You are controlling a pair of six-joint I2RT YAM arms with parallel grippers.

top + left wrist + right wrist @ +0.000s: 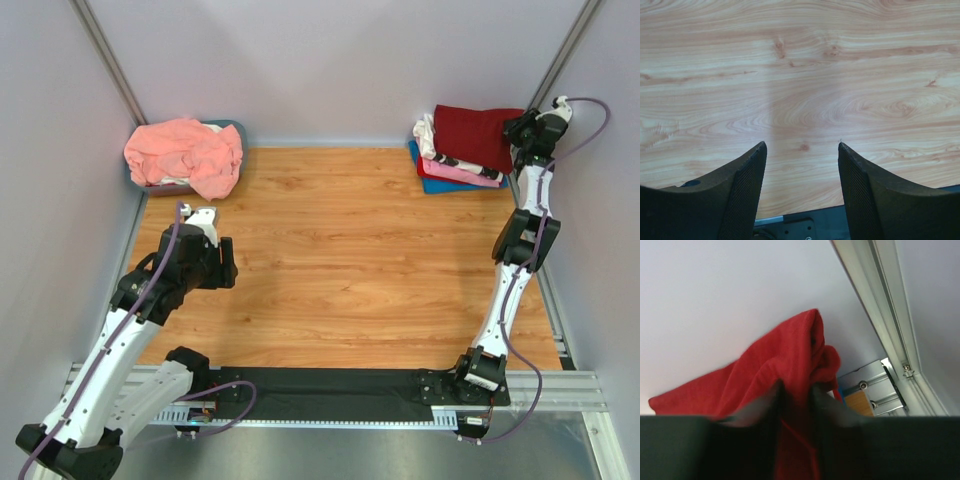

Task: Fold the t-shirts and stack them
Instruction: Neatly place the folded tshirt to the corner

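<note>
A stack of folded t-shirts sits at the back right: the dark red t-shirt (478, 132) on top, then the white one with black print (455, 160), a pink one (452, 173) and a blue one (438, 186). My right gripper (522, 130) is at the stack's right edge. In the right wrist view its fingers (796, 387) stand narrowly apart with a raised fold of the dark red t-shirt (765, 365) between them. A crumpled salmon-pink t-shirt (185, 155) lies heaped at the back left. My left gripper (222, 265) (802, 145) hangs open and empty over bare wood.
The salmon-pink heap rests in a blue-grey bin (238, 128) in the back left corner. Pale walls with metal posts (110, 70) close in the wooden table (340, 260) on three sides. A black mat (330, 385) runs along the near edge.
</note>
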